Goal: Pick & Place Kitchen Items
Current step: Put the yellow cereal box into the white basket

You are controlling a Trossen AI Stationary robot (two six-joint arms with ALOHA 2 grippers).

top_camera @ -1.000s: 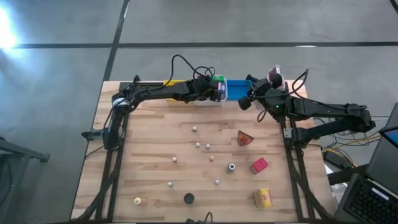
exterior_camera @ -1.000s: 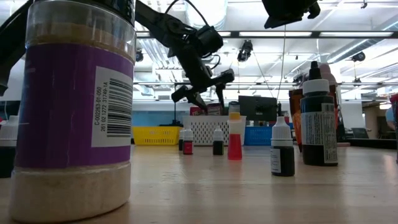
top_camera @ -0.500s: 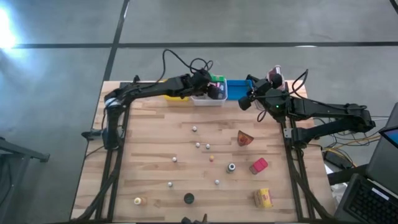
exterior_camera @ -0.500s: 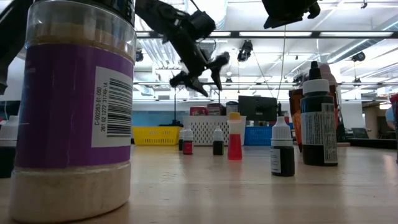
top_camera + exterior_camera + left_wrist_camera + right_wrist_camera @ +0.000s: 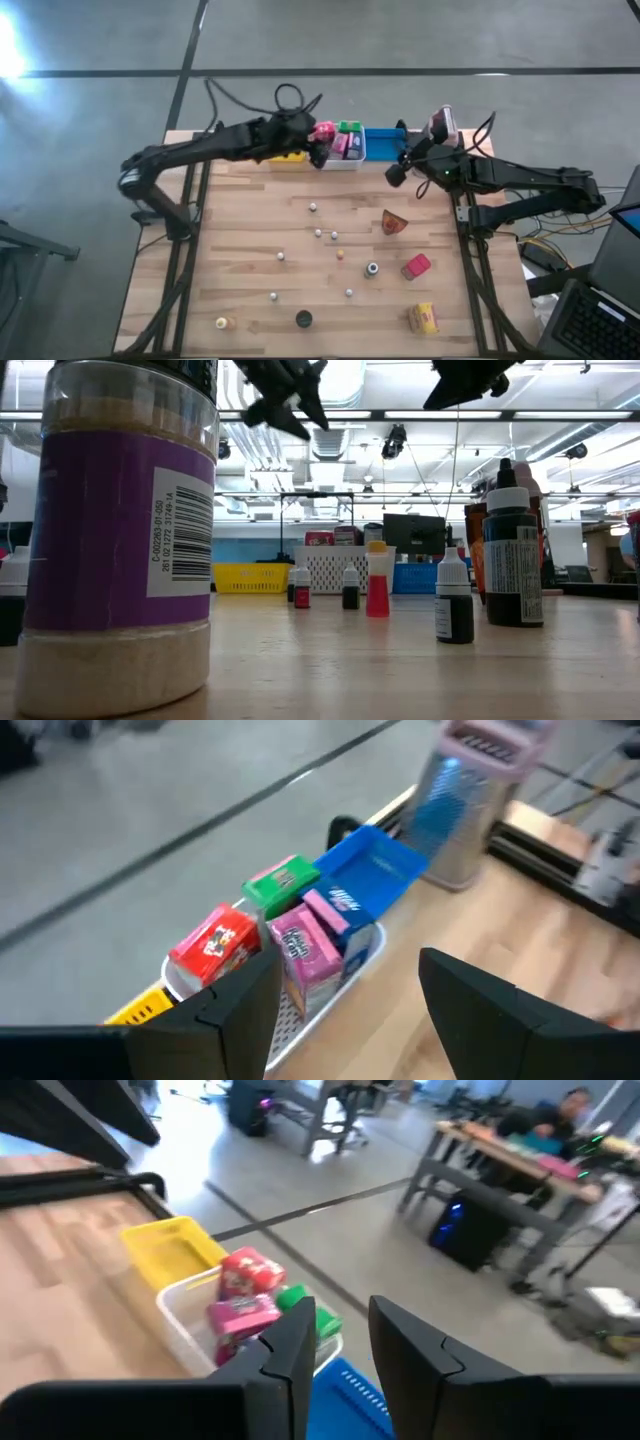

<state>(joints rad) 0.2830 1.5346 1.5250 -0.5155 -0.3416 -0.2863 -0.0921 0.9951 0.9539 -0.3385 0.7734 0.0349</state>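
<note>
Above the white bin [image 5: 340, 160], left tool [image 5: 318, 152] hovers, fingers apart.

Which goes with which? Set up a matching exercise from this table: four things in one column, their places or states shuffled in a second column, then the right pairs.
Things:
1. pink packet
2. yellow packet
3. left gripper
4. dark round piece

Places or states:
A. on the table near its right corner, at the edge opposite the bins
B. open, raised by the white bin
C. standing in the white bin
D. on the table near the edge opposite the bins, about midway along it

Pairs: 1-C, 2-A, 3-B, 4-D
</note>
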